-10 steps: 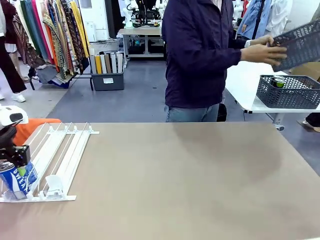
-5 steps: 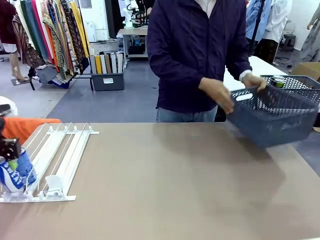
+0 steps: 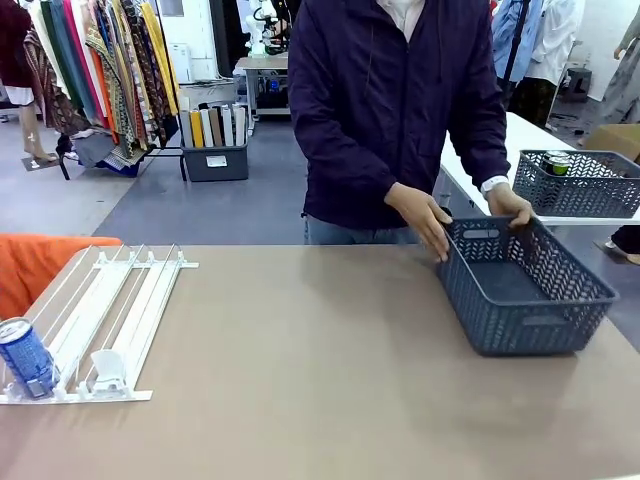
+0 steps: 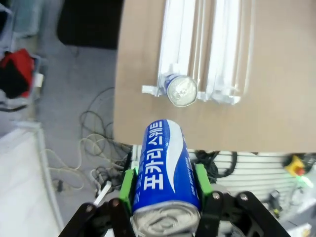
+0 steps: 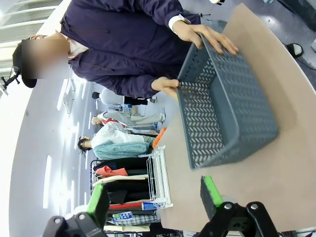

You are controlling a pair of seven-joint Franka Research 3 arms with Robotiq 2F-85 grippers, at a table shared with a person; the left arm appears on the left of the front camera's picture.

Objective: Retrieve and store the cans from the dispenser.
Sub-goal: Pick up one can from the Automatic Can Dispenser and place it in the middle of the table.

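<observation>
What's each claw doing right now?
Left claw: shut on a blue can.
Right claw: open, empty.

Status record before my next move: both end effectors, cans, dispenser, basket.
left end effector: shut on held can, blue with white lettering
right end effector: open, empty
dispenser: one lane can, blue, upright at the near end
basket: grey, empty, on the table at the robot's right
hands: person's, both on the basket's far end
</observation>
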